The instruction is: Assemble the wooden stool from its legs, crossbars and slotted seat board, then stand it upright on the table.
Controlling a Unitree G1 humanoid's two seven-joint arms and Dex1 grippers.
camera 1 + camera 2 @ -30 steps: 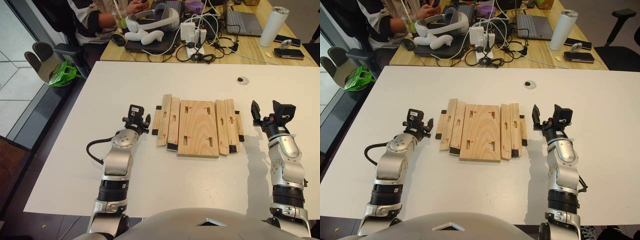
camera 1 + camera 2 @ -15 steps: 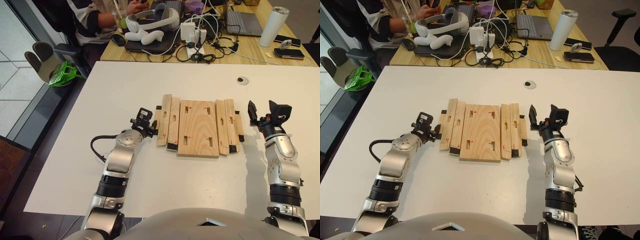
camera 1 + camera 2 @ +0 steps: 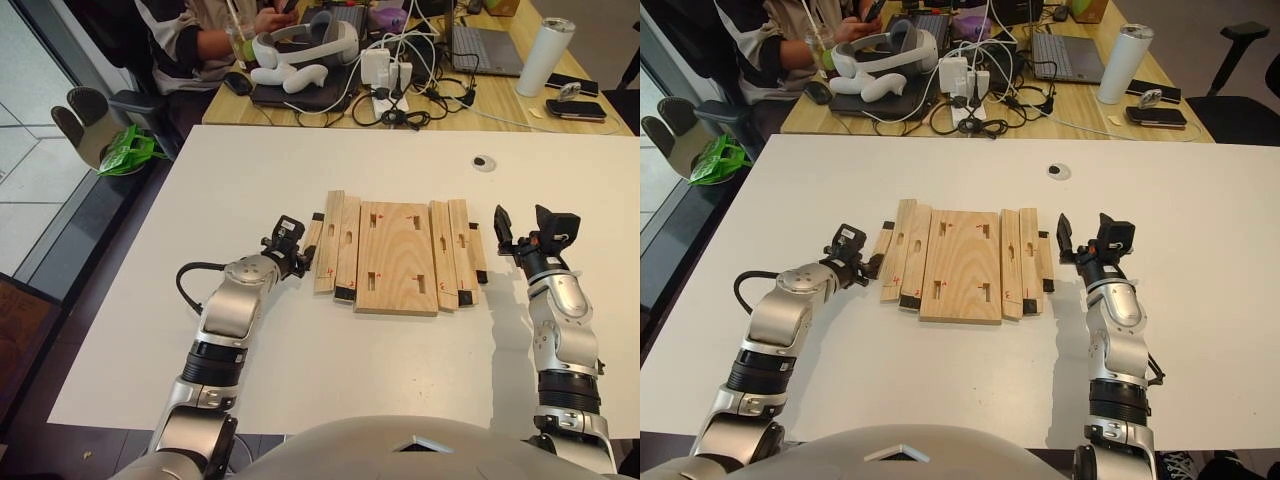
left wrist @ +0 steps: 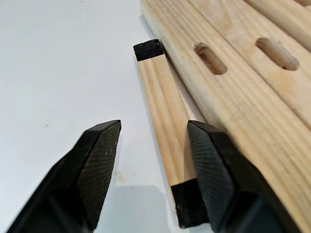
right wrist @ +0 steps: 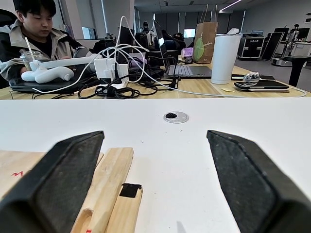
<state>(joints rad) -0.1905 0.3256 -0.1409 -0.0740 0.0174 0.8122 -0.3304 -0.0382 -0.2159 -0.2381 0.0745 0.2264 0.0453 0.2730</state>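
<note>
The head views show the whole kit lying flat in one row on the white table (image 3: 300,170). The board (image 3: 397,258) lies in the middle. It is pale, grained wood, rectangular, with four small slots. Two slotted legs (image 3: 338,243) lie against it at 9 o'clock and two more (image 3: 452,252) at 3 o'clock. Outside each pair lies a thin bar with black ends, the left bar (image 3: 312,238) and the right bar (image 3: 479,252).

The left pincer (image 3: 293,256) sits at 9 o'clock of the board, just beside the left bar. The right pincer (image 3: 522,235) sits at 3 o'clock, just beside the right bar.

The left wrist view adds detail the head views lack. The left pincer's black, finely knurled fingers (image 4: 97,160) stand apart astride the left bar's near end. One is over bare table and the other is close by the bar's black cap; whether it touches cannot be told. The same view shows oval slots in the neighbouring leg. The right wrist view shows the right pincer's fingers (image 5: 63,179) spread wide with bare table between them. The right bar's black end lies just beside one finger.
</note>
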